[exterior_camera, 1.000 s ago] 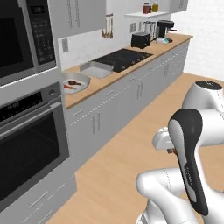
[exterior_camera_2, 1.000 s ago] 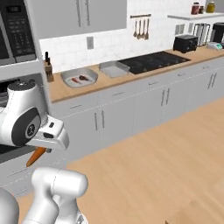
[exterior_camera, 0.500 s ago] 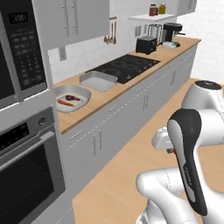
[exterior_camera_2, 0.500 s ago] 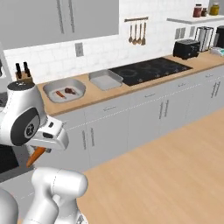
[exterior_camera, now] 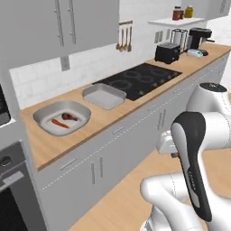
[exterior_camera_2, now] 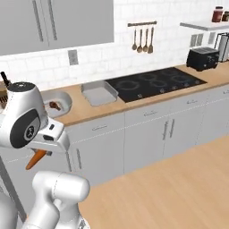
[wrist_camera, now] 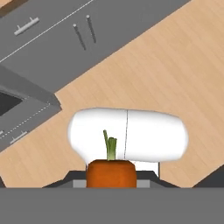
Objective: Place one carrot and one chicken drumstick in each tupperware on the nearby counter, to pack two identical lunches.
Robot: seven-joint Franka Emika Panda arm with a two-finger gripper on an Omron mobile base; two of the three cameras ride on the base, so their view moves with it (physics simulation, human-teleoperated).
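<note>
The counter (exterior_camera: 108, 118) runs from 8 o'clock to 2 o'clock across the left base view, light wood above grey drawer fronts, with the black stovetop (exterior_camera: 137, 81) set into it. The arm is folded low and close to its base: in the right base view its white-and-dark wrist sits at 9 o'clock, hand pointing down toward the floor. Below that wrist a carrot (exterior_camera_2: 36, 159) hangs, orange tip downward. In the hand view the gripper (wrist_camera: 111, 175) is pinched on the carrot's thick end, green stem up; the fingertips are mostly covered by it.

The wide tupperware (exterior_camera: 46, 116) sits at 9 o'clock in the left base view and holds a chicken drumstick (exterior_camera: 69, 116) and a second carrot (exterior_camera: 59, 123), small and hard to make out. The rectangular tupperware (exterior_camera: 104, 95) lies just beside it toward the stovetop; its floor looks bare. In the right base view the arm hides much of the wide container.

Since the earlier frames the base has driven along the cabinets, so both containers now appear nearer; the gripper's hold on the carrot is unchanged.
</note>
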